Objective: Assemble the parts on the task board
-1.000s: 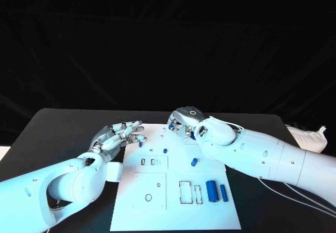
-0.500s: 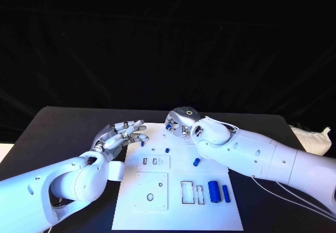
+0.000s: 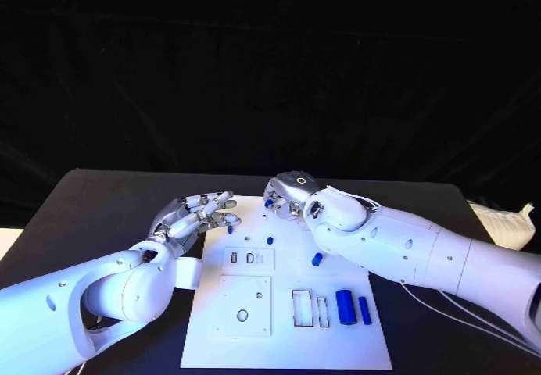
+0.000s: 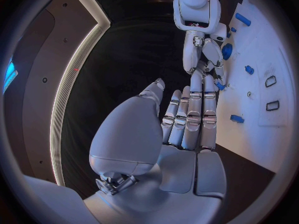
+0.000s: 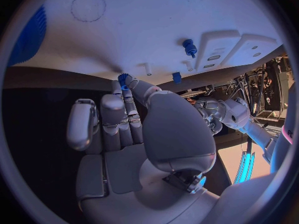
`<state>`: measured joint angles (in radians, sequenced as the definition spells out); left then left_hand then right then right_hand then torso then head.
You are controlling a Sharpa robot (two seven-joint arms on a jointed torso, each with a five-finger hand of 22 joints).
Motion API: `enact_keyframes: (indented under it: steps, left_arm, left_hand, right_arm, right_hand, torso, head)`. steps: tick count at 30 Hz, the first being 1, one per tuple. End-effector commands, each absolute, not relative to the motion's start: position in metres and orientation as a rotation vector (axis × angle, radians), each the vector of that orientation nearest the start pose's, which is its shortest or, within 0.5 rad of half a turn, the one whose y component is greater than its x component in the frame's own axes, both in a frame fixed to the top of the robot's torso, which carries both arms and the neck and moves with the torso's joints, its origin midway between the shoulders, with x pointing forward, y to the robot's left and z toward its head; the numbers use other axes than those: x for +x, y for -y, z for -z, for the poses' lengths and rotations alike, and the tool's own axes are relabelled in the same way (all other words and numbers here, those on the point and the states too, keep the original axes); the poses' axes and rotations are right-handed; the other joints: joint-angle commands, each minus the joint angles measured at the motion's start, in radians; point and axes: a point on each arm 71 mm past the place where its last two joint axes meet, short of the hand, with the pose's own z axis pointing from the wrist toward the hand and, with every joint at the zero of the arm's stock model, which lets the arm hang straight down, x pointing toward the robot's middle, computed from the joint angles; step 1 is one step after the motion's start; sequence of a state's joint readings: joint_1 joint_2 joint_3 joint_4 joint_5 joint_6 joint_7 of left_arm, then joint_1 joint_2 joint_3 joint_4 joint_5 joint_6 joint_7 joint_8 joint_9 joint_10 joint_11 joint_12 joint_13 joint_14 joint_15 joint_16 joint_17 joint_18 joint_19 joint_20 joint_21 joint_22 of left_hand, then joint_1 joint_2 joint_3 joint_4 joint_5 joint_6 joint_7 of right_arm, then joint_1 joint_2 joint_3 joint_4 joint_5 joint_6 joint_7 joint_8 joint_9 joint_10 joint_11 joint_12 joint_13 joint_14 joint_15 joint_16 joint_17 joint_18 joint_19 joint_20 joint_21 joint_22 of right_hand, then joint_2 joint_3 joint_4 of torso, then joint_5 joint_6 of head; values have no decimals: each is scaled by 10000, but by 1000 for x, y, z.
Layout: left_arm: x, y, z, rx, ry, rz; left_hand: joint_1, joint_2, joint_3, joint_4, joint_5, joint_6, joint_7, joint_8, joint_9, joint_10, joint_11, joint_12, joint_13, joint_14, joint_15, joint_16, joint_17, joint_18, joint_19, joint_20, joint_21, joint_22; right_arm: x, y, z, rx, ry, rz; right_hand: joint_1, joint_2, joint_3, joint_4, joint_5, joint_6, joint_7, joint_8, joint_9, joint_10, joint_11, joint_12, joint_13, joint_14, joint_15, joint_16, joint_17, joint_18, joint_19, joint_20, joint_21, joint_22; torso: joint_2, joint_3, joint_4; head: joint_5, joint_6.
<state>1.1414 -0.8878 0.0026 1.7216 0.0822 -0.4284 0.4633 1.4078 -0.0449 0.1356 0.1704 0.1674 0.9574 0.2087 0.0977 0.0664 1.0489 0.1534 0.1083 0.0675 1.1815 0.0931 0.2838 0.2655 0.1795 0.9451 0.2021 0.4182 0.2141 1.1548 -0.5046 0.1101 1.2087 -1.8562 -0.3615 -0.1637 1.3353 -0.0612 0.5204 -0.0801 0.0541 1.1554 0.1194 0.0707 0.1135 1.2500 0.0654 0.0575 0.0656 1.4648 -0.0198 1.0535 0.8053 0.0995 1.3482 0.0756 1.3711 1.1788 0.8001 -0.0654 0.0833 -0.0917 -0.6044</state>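
Right hand (image 3: pixel 295 194) pinches a small blue part (image 5: pixel 122 78) in its fingers, poised over the task board (image 3: pixel 282 344) for seating. Left hand (image 3: pixel 194 216) hovers beside, fingers spread, empty.

1. My left hand (image 3: pixel 194 217) sits at the task board (image 3: pixel 282 344) near its far left corner; my right hand (image 3: pixel 295 195) blocks the far edge.
2. Small blue parts (image 3: pixel 317 258) stand mid-board between my hands.
3. Near board strip bare; blue pieces (image 3: pixel 346 306) crowd the right side.
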Motion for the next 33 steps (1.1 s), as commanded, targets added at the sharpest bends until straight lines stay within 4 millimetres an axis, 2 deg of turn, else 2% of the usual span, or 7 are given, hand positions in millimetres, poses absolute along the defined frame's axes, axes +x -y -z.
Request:
enact_keyframes:
  steps: [1, 9, 13, 23, 29, 32, 33]
  left_arm:
    - [448, -180, 169, -12034, -13468, 16616]
    - [448, -180, 169, -12032, -13475, 16613]
    - [449, -180, 169, -12038, -13477, 16598]
    - [449, -185, 170, -12053, -13452, 16538]
    - [449, -186, 170, -12054, -13448, 16533]
    - [449, -187, 170, -12055, -13447, 16528]
    - [449, -187, 170, -12056, -13447, 16527]
  left_hand:
    - [8, 80, 3, -38, -24, -23, 34, -54, -15, -21, 20, -54, -14, -69, 9, 1, 9, -1, -51, 0, 57, 13]
    - [10, 79, 5, -45, -24, -26, 35, -60, -15, -24, 22, -61, -14, -77, 11, -4, 16, -1, -58, 1, 57, 14]
    - [13, 79, 10, -57, -24, -33, 37, -70, -15, -33, 25, -75, -15, -89, 15, -13, 26, -2, -70, 3, 56, 16]
    - [63, 94, 54, -129, -19, -53, 39, -106, -15, -65, 33, -128, -17, -132, 23, -43, 66, -2, -109, 10, 59, 24]
    - [66, 94, 56, -133, -19, -54, 39, -108, -15, -67, 33, -131, -17, -135, 24, -45, 68, -2, -112, 10, 59, 25]
    - [66, 94, 56, -133, -19, -54, 39, -108, -15, -67, 33, -131, -17, -135, 24, -45, 68, -2, -112, 10, 59, 25]
    - [66, 94, 56, -133, -19, -54, 39, -108, -15, -67, 33, -131, -17, -135, 24, -45, 68, -2, -112, 10, 59, 25]
  right_arm:
    - [541, 114, 170, -3766, -14346, -4518]
    - [544, 117, 171, -3498, -14268, -4316]
    - [541, 123, 167, -3269, -13994, -4426]
    - [518, 169, 146, -2223, -13584, -4863]
    - [512, 217, 144, -680, -14858, -4574]
    - [512, 233, 147, -176, -15435, -4329]
    - [512, 237, 148, -81, -15594, -4232]
  right_hand:
    - [73, -29, 0, 59, 29, -65, 87, -35, 21, -106, 2, 25, 7, 132, 35, -13, -104, -175, -67, 95, -6, -71]
    - [-349, -788, -360, 269, 4, -2486, 477, -101, -515, -2353, 479, 0, -71, -267, 395, -931, -1344, 81, -999, 402, -770, -1405]
    - [-159, -744, -682, 357, -32, -2907, 479, -69, -469, -3052, 581, 60, -26, -356, 477, -1187, -1662, 164, -1211, 544, -1016, -1776]
    - [-330, -821, -1070, 808, 98, -2042, 584, 58, -381, -1756, 463, 454, 85, -364, 407, -1365, -1909, 197, -1236, 524, -1148, -1947]
    - [-681, -1170, -1537, 1362, 641, -1674, 225, 72, -365, 1191, -151, 1966, 954, 278, -50, 579, 608, -213, 88, 161, 62, 153]
    - [-522, -1198, -2560, 1891, 1380, -1603, 72, -17, -408, 1127, -263, 3175, 2505, 415, -317, 1876, 2239, -411, 618, -49, 655, 1121]
    - [-517, -1177, -2780, 2035, 1344, -1634, 72, -32, -418, 1145, -286, 3556, 2933, 455, -182, 2233, 2775, -464, 782, -74, 816, 1439]
  torso:
    - [1, -2, 8]
    - [12, -2, 2]
    - [7, 10, -4]
    - [-10, 27, -152]
    - [-55, 35, -224]
    - [-59, 55, -266]
    - [-56, 62, -278]
  head:
    - [-11, 3]
    - [3, -4]
    - [22, -8]
    - [22, 4]
    - [-16, 10]
    - [6, 19]
    - [16, 14]
